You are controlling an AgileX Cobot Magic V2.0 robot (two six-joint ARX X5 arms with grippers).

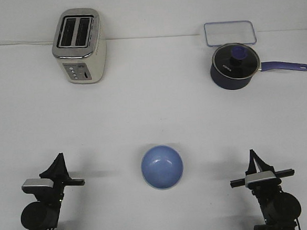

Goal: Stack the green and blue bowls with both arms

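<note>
The light blue bowl [162, 167] sits upright on the white table at the front centre, midway between my arms. No green bowl shows in this view. My left gripper [58, 157] is at the front left, well clear of the bowl, with its fingers drawn together to a point and nothing in it. My right gripper [251, 153] is at the front right, also well clear of the bowl, its fingers together and empty. Both grippers hover above the table near the table's front edge.
A cream toaster [79, 45] stands at the back left. A dark navy saucepan [233, 66] with a glass lid and a long handle pointing right stands at the back right, and a clear rectangular container [230, 33] lies behind it.
</note>
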